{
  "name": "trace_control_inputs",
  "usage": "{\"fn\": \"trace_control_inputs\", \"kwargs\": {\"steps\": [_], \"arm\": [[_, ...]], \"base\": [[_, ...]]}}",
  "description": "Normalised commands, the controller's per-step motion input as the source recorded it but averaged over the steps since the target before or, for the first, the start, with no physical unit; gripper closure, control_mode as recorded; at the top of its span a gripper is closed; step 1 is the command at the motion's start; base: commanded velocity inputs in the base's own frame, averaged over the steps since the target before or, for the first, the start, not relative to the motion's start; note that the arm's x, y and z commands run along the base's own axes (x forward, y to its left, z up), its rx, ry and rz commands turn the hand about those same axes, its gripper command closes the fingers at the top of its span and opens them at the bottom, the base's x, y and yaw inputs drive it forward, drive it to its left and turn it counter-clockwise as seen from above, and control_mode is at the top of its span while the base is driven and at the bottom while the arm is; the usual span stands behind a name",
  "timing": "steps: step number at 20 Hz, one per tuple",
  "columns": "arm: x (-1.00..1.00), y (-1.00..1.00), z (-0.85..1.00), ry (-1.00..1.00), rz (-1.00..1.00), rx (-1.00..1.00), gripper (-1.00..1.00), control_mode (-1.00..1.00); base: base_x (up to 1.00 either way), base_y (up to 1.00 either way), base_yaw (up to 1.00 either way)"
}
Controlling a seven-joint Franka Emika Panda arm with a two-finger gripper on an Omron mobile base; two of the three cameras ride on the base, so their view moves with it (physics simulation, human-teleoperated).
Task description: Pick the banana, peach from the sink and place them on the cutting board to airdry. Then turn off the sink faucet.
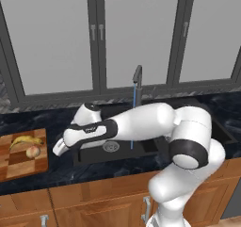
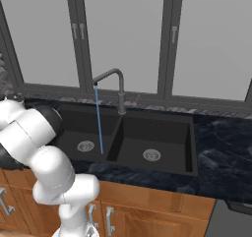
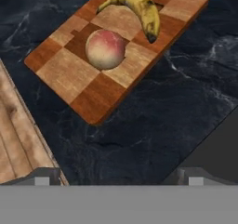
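banana (image 3: 139, 7), peach (image 3: 105, 49) on cutting board (image 3: 69, 74); faucet (image 2: 115, 86) running.

no readable text, labels, brands or numbers anywhere; small dark marking on the arm's forearm band (image 1: 89, 128) is too blurred to make out
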Motion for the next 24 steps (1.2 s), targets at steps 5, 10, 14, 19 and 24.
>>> {"fn": "trace_control_inputs", "kwargs": {"steps": [5, 10, 14, 19, 24], "arm": [[0.00, -0.39, 0.02, 0.05, -0.16, 0.00, -1.00, -1.00], [0.02, -0.40, 0.06, 0.04, -0.18, -0.02, -1.00, -1.00], [0.07, -0.40, 0.14, 0.07, -0.16, -0.05, -1.00, -1.00], [0.01, -0.46, 0.13, 0.04, -0.16, -0.02, -1.00, -1.00], [0.00, -0.47, 0.12, 0.01, -0.16, -0.02, -1.00, -1.00]], "base": [[0.00, 0.00, 0.00], [0.00, 0.00, 0.00], [0.00, 0.00, 0.00], [0.00, 0.00, 0.00], [0.00, 0.00, 0.00]]}}
